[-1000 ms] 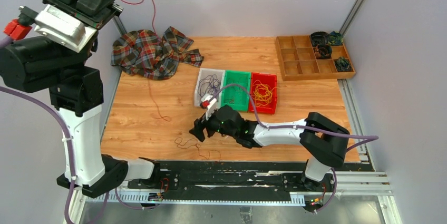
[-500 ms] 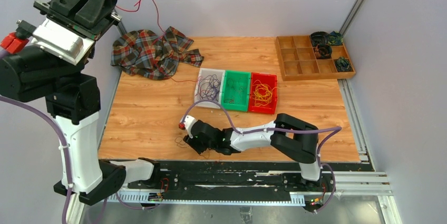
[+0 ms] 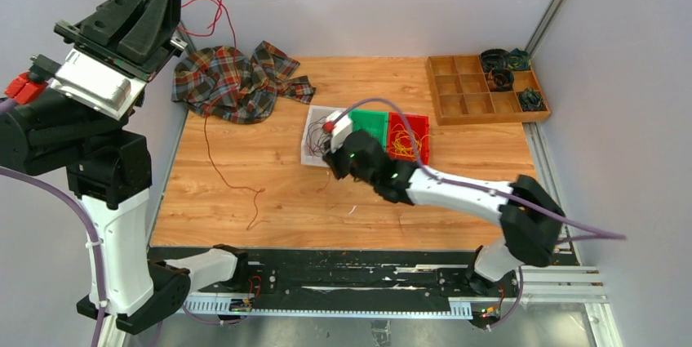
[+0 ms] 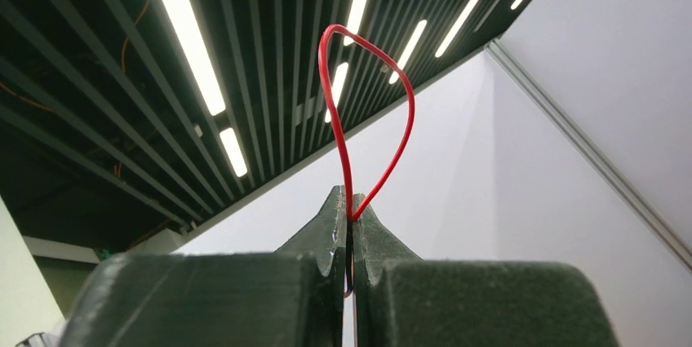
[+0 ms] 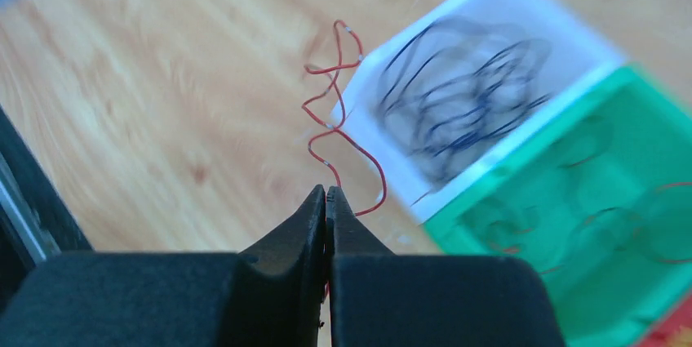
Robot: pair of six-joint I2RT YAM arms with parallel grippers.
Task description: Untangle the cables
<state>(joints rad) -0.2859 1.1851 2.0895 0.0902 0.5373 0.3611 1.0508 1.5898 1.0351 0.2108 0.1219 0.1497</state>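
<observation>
A pale wooden bench [image 3: 245, 159] sits between plain grey walls [image 3: 367, 4], with a white tray [image 3: 312, 122] near its middle. A green tray [image 3: 371, 122] touches the white tray's right side, and a red tray [image 3: 418, 131] sits beyond the green one. Far left of the white tray and further back lies a crumpled plaid cloth [image 3: 232, 82]. Far to its right, at the back, is a wooden organiser [image 3: 473, 90] with dark coils [image 3: 498, 61] in its end compartments. Purple cables [image 3: 320, 141] lie bunched in the white tray and yellow cables [image 3: 404, 144] in the red tray. The right arm hides part of all three trays. The right wrist view is blurred, and faint loops in the green tray cannot be made out. The left end effector [image 4: 351, 200] is raised high, well to the left of the white tray. It is clenched on a red cable [image 4: 367, 118], which loops above its tips against a slatted ceiling [image 4: 196, 45] with strip lights. That cable drops past the cloth and trails across the bench left of the white tray. The right end effector [image 5: 326, 196] hangs over the white tray's near right corner with its jaws pressed together. It appears to be pinching a kinked red strand [image 5: 326, 110] that runs up from its tips. Whether this is the same cable cannot be told.
</observation>
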